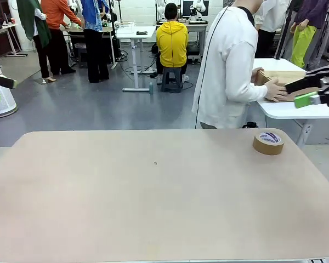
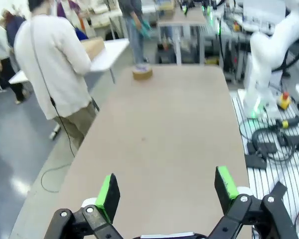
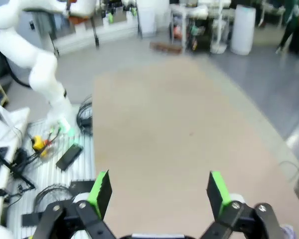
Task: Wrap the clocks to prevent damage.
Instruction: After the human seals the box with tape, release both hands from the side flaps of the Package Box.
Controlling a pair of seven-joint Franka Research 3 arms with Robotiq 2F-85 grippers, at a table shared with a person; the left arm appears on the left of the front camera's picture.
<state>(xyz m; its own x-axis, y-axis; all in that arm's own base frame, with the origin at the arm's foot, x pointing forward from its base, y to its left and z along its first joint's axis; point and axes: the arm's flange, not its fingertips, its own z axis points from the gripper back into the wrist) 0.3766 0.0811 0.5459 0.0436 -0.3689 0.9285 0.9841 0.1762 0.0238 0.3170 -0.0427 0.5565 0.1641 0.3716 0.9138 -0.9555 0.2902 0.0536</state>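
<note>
While turned away, person (image 1: 228, 66) half cut off, hands (image 1: 274, 90) at cardboard box (image 1: 274, 78).

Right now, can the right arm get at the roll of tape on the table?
Probably yes. The tape roll lies alone at the table's far right corner; the right gripper hangs open above the table on the near side of it, with nothing between. The person faces away.

Tape roll (image 1: 268, 142) on the table's (image 1: 153, 203) far right corner – lying flat

Print on the tape roll (image 1: 268, 142) too small to read
</note>
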